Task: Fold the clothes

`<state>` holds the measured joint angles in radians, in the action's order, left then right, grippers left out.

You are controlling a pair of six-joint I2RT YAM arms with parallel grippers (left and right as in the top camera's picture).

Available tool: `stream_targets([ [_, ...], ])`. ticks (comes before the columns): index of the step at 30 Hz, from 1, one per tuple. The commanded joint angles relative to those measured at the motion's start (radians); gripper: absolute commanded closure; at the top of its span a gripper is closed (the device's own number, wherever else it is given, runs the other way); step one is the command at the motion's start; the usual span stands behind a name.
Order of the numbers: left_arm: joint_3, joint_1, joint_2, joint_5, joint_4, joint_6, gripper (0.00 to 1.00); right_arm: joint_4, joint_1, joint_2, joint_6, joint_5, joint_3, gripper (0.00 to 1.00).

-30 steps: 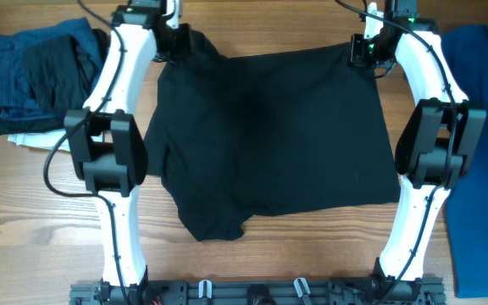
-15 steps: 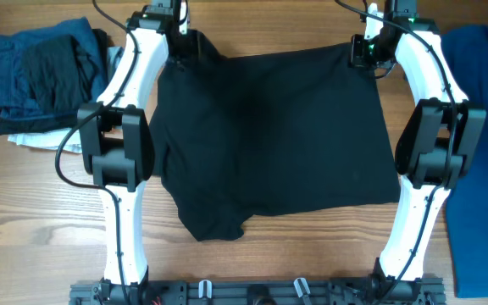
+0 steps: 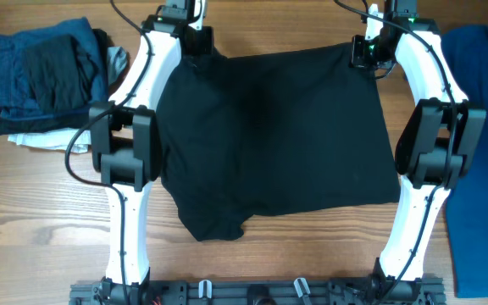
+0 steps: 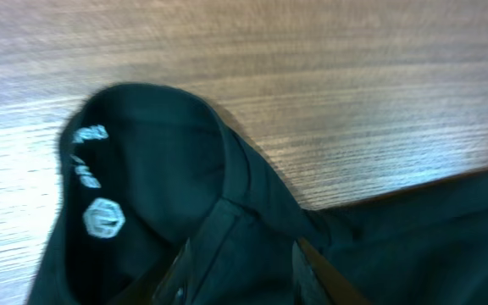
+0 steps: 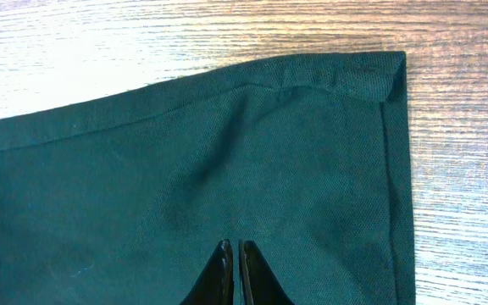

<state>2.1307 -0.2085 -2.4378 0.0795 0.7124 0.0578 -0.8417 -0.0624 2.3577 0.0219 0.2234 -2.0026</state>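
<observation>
Bare table (image 5: 447,34) beyond right hand (image 5: 231,254), clenched just short of hemmed corner of black T-shirt (image 3: 278,135); left hand (image 4: 242,258) released over collar, white logo (image 4: 104,219) up-left.

Light-grained wooden table (image 3: 41,229).

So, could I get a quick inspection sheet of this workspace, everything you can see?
Surface: wooden table, light grain.
Job's things: black T-shirt spread in the middle; blue shirt at the right edge; pile of folded clothes far left.
Clutter: nothing seen.
Grippers: left end effector open over the collar; right end effector shut, tips on a hemmed corner.
Cables: black cable looping beside the left arm.
Surroundings: metal rail at the near edge.
</observation>
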Motion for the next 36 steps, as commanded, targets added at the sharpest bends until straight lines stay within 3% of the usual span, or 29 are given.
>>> stream_targets([
  [1, 0.001, 0.000, -0.067, 0.015, -0.001, -0.028, 0.61, -0.001, -0.001, -0.020, 0.008, -0.021, 0.000, 0.96],
  [14, 0.001, 0.003, -0.085, -0.063, -0.048, -0.074, 0.62, -0.002, -0.001, -0.020, 0.007, -0.021, 0.000, 0.96],
  [18, 0.001, 0.003, -0.085, -0.093, -0.067, -0.111, 0.56, -0.001, -0.001, -0.020, 0.008, -0.021, 0.000, 0.95],
  [26, 0.001, 0.000, -0.088, -0.084, -0.069, -0.110, 0.59, -0.002, -0.001, -0.020, 0.008, -0.021, 0.000, 0.96],
  [30, 0.001, -0.007, -0.088, -0.001, -0.069, -0.110, 0.60, -0.001, -0.001, -0.020, 0.008, -0.021, 0.000, 0.95],
  [36, 0.001, -0.007, -0.088, 0.036, -0.078, -0.102, 0.49, -0.002, -0.001, -0.020, 0.008, -0.021, 0.000, 0.96],
])
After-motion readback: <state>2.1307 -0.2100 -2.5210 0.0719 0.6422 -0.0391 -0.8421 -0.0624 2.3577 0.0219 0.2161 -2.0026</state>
